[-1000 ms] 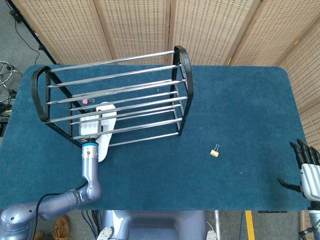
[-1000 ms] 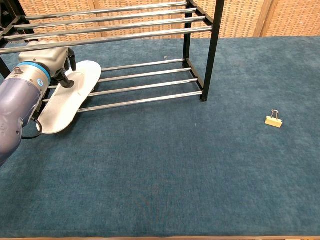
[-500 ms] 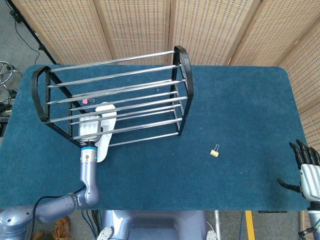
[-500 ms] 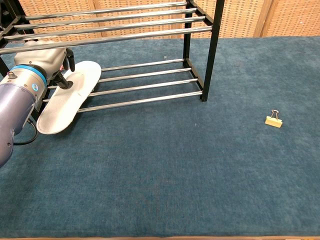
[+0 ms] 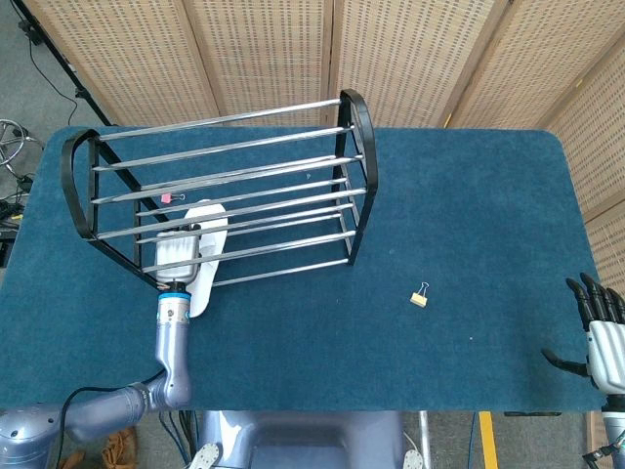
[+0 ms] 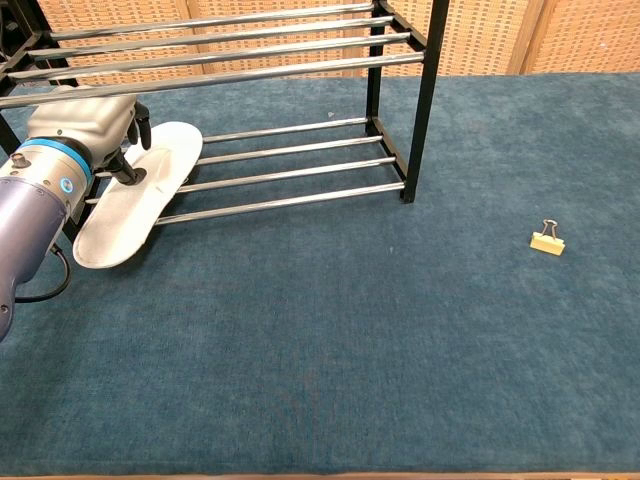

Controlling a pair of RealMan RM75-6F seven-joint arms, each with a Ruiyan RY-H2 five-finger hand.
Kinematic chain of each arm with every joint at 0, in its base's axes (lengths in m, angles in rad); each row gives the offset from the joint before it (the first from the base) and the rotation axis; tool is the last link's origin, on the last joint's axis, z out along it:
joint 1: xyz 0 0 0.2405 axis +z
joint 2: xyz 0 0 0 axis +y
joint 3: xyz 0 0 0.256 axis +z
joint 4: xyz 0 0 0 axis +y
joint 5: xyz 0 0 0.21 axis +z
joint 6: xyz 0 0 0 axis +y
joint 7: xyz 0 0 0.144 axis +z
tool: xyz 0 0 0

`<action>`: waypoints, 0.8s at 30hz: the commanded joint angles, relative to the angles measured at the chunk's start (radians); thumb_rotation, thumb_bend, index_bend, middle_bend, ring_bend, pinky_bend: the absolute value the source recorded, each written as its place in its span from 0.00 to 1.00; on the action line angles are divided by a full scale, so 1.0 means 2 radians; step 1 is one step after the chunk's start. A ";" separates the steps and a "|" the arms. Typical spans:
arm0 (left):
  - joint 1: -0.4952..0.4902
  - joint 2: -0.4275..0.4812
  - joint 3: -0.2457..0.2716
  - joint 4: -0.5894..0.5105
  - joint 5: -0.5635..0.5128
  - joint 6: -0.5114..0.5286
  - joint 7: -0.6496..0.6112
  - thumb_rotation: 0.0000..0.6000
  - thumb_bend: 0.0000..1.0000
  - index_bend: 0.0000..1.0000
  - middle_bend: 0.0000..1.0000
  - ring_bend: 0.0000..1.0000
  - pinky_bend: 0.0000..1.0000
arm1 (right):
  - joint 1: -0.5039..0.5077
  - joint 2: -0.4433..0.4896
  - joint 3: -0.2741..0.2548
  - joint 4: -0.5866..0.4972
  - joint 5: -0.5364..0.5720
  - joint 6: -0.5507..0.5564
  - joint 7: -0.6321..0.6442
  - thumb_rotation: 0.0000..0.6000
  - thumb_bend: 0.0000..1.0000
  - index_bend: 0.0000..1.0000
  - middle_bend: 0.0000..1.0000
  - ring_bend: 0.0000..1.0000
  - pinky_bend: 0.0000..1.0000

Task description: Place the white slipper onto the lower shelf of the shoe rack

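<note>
The left hand (image 6: pixel 95 125) lies at the left end of the shoe rack (image 5: pixel 354 176), its fingers (image 6: pixel 130 172) curled down onto the top face of the white slipper (image 6: pixel 135 195); one dark fingertip presses on the sole and the rest of the hand sits along the slipper's left edge, but whether it truly grips the slipper or only rests on it I cannot tell. In the head view the same hand (image 5: pixel 178 251) shows through the rack's bars, with the slipper (image 5: pixel 209 234) just to its right. The slipper lies tilted, its toe end across the chrome rails of the lower shelf (image 6: pixel 290 165) and its heel end hanging out over the front rail, down toward the blue cloth of the table (image 5: pixel 469 215) at about 7 o'clock from the rack's middle. The right hand (image 5: pixel 598 327) hangs at the table's edge at roughly 4 o'clock, well apart from the rack, fingers spread and holding nothing. A small binder clip (image 5: pixel 420 295) lies on the cloth at about 5 o'clock from the rack's right end frame, alone in open cloth. A small pink object (image 5: pixel 167 197) sits behind the slipper under the upper bars. To the right of the slipper the lower rails run bare to the black end frame.
</note>
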 commanded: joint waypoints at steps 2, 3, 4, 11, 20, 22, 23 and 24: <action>0.002 0.002 0.002 -0.002 0.004 0.004 0.004 1.00 0.30 0.48 0.40 0.36 0.61 | 0.000 0.000 0.000 -0.001 0.000 0.000 0.000 1.00 0.00 0.00 0.00 0.00 0.00; 0.002 0.002 0.003 -0.003 0.006 0.005 0.004 1.00 0.30 0.48 0.40 0.36 0.61 | 0.000 0.000 0.000 -0.001 0.000 0.000 0.000 1.00 0.00 0.00 0.00 0.00 0.00; 0.003 0.002 0.004 -0.003 0.008 0.007 0.005 1.00 0.30 0.48 0.40 0.36 0.61 | 0.000 0.000 0.000 -0.001 -0.001 0.000 0.000 1.00 0.00 0.00 0.00 0.00 0.00; 0.010 0.005 0.012 -0.010 0.017 0.008 0.005 1.00 0.29 0.48 0.40 0.36 0.61 | -0.001 0.001 -0.001 -0.003 0.001 -0.001 -0.001 1.00 0.00 0.00 0.00 0.00 0.00; 0.017 0.007 0.019 -0.015 0.029 0.012 0.006 1.00 0.30 0.48 0.40 0.36 0.61 | -0.001 0.002 -0.001 -0.005 0.002 -0.002 -0.001 1.00 0.00 0.00 0.00 0.00 0.00; 0.019 0.008 0.021 -0.017 0.031 0.012 0.006 1.00 0.30 0.48 0.40 0.36 0.61 | 0.000 0.003 0.000 -0.005 0.002 -0.002 -0.001 1.00 0.00 0.00 0.00 0.00 0.00; 0.019 0.008 0.021 -0.018 0.032 0.013 0.006 1.00 0.30 0.48 0.40 0.36 0.61 | 0.000 0.003 0.000 -0.005 0.003 -0.002 -0.001 1.00 0.00 0.00 0.00 0.00 0.00; 0.020 0.008 0.021 -0.019 0.033 0.013 0.006 1.00 0.30 0.48 0.40 0.36 0.61 | 0.000 0.003 0.000 -0.005 0.003 -0.003 -0.001 1.00 0.00 0.00 0.00 0.00 0.00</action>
